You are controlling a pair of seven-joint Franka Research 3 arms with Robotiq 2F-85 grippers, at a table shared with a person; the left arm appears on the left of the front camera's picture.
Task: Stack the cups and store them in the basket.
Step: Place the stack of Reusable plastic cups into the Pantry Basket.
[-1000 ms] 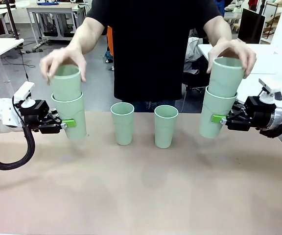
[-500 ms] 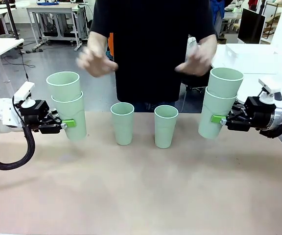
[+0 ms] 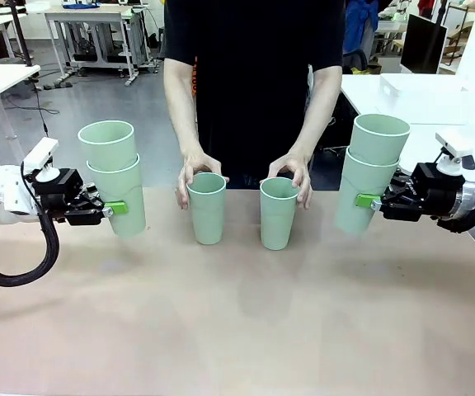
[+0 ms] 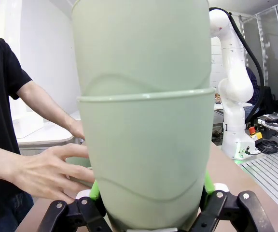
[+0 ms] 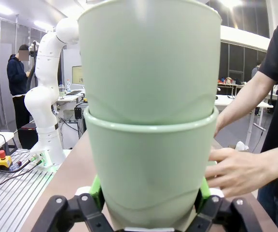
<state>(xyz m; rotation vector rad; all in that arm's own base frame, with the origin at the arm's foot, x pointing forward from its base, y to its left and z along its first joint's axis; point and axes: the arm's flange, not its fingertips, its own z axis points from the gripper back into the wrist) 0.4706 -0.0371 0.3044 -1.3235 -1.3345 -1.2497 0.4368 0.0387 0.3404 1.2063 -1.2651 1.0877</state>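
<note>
left end effector [image 3: 114, 208], 9 o'clock: holds two nested pale mint-green plastic tumblers [image 3: 119, 188] | right end effector [image 3: 368, 200], 3 o'clock: holds another pair [image 3: 363, 190] | person's hands [image 3: 195, 169] on centre tumblers [image 3: 207, 210]

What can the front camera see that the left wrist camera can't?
Front camera: the right pincer holding its stack of two pale mint-green plastic tumblers, plus two more tumblers standing on the brown table with a person's hands at them. Left wrist camera: close up, green pads squeezing both sides of the lower tumbler. Both: the left pincer and its two-tumbler stack.
</note>
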